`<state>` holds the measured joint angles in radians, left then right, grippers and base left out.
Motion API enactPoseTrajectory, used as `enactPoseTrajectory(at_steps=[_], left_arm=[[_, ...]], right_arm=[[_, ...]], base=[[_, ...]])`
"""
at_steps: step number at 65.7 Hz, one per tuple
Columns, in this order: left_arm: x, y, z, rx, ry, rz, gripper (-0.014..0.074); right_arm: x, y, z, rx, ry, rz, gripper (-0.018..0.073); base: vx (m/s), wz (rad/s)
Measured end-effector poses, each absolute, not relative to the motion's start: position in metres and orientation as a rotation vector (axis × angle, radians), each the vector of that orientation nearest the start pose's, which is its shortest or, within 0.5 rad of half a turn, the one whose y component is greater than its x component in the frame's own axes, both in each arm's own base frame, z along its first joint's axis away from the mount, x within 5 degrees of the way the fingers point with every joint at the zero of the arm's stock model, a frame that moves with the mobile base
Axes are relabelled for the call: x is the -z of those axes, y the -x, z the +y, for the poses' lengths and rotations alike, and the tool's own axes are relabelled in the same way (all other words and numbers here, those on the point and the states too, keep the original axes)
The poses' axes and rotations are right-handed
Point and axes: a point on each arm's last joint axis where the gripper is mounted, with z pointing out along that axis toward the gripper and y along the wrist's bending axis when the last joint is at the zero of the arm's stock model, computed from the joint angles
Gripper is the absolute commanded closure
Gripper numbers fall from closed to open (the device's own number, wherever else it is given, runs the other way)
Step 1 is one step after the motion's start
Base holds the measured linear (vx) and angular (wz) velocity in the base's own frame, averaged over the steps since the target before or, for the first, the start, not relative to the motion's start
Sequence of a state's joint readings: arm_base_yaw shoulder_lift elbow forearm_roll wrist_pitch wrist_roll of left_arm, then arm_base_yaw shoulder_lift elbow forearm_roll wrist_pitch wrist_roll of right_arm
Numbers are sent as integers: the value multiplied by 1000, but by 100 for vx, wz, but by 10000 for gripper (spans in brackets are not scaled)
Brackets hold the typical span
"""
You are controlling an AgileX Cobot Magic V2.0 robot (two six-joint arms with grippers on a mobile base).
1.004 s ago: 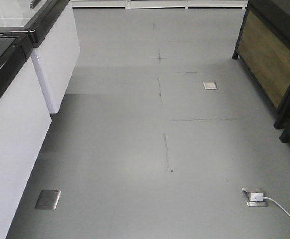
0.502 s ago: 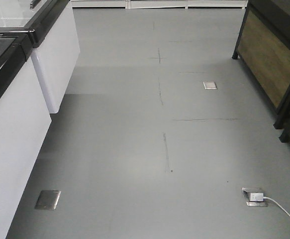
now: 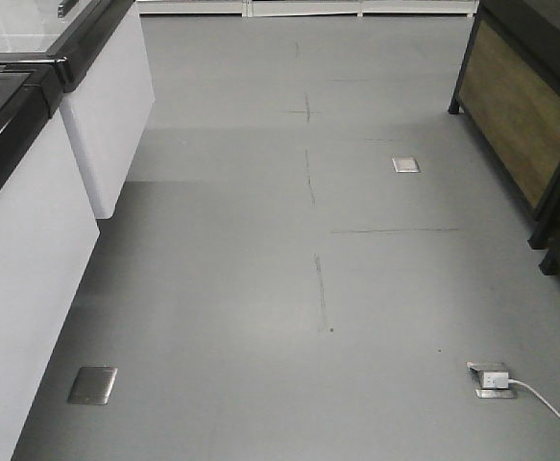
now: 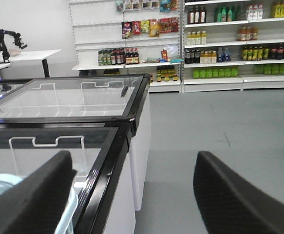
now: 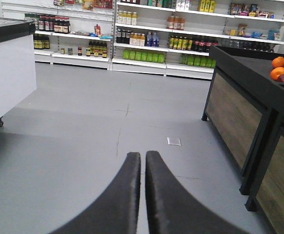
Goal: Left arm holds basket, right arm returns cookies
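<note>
In the left wrist view my left gripper is open, its two black fingers far apart. A light blue strip of the basket shows against the inner side of the left finger, at the bottom left; more of its rim shows to the left of that finger. In the right wrist view my right gripper is shut with nothing between its fingers, and it hangs above the grey floor. The cookies are out of view. Neither arm shows in the front view.
A glass-topped chest freezer stands on the left and also shows in the front view. A dark wooden stand with oranges is on the right. Shelves of bottles line the back. A floor socket with a white cable lies nearby.
</note>
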<state>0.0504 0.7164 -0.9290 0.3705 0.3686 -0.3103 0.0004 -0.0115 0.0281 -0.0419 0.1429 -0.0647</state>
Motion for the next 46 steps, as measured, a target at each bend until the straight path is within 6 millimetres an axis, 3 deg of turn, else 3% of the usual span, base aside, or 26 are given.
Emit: enactPoseTrajectory(at_steps=[20, 46], left_arm=[[-432, -136, 14, -128, 71, 1578, 101], [-427, -157, 15, -140, 47, 1596, 126]], right_arm=[[-191, -56, -1, 86, 83, 1641, 562], [-191, -56, -1, 86, 83, 1641, 562]], base=[[0, 0], [0, 0]])
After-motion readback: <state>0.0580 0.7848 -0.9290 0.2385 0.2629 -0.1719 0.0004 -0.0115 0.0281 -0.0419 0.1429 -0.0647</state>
